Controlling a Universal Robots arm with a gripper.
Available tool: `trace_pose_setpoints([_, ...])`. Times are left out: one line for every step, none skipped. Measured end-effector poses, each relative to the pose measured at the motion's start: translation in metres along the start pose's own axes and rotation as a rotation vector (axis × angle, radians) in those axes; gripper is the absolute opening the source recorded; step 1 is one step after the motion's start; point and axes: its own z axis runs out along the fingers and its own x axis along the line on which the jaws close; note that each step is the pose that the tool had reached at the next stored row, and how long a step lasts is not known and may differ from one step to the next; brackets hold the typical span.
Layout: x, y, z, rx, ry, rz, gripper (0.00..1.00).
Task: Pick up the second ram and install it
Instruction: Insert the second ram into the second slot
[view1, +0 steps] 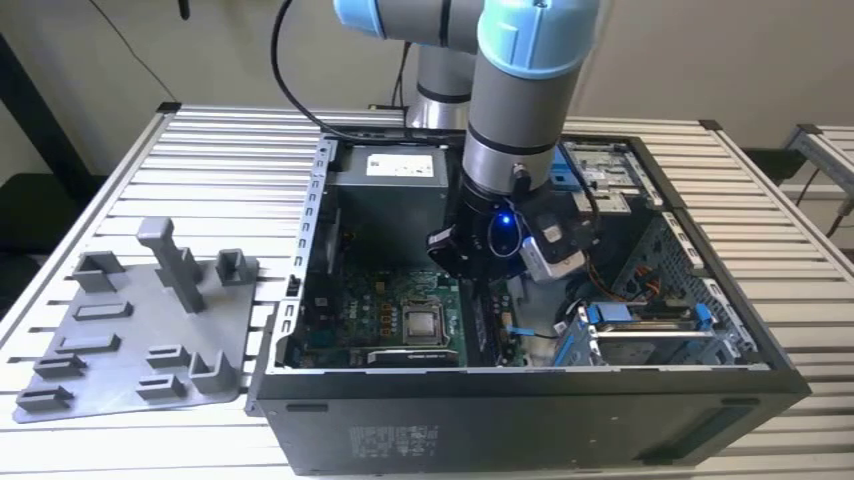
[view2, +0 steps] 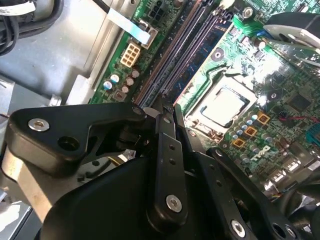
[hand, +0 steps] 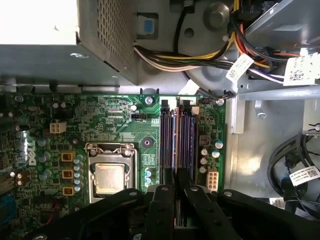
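Gripper (hand: 175, 186) fingers (hand: 169, 176) are seen nearly closed over the memory slots (hand: 177, 137), a thin edge of the second ram (hand: 177, 150) pinched between them.

Bluish-green board of the ram is seen edge-on in the first wrist view, seated along a slot near the motherboard (hand: 115, 120) edge beside the processor socket (hand: 109, 175). Computer case (view1: 534, 400) stands on a slatted metal table (view1: 227, 160); grey fixture plate (view1: 134, 340) lies at the exterior view's left.
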Motion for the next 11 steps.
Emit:
trace_pose_setpoints([0.0005, -0.0001, 0.0005, 0.0001, 0.0, 0.0, 0.14])
trace_pose_setpoints([0.0009, -0.0003, 0.0008, 0.0002, 0.0001, 0.0, 0.14])
trace_pose_setpoints([0.0011, -0.0008, 0.001, 0.0002, 0.0001, 0.0, 0.14])
trace_pose_setpoints([0.0011, -0.0014, 0.0011, 0.0, 0.0, 0.0, 0.14])
trace_pose_setpoints([0.0012, -0.0022, 0.0013, 0.0002, 0.0001, 0.0, 0.14])
trace_pose_setpoints([0.0012, -0.003, 0.0017, 0.0001, 0.0, 0.0, 0.14])
trace_pose_setpoints([0.0013, -0.0031, 0.0025, -0.0001, 0.0, 0.0, 0.14])
trace_pose_setpoints([0.0013, -0.0031, 0.0034, -0.0001, -0.0001, 0.001, 0.14])
trace_pose_setpoints([0.0013, -0.0032, 0.0041, -0.0001, 0.0, 0.001, 0.14])
trace_pose_setpoints([0.0012, -0.0032, 0.0048, 0.0, 0.0, 0.0, 0.14])
trace_pose_setpoints([0.0013, -0.0033, 0.0054, 0.0001, 0.0, 0.001, 0.14])
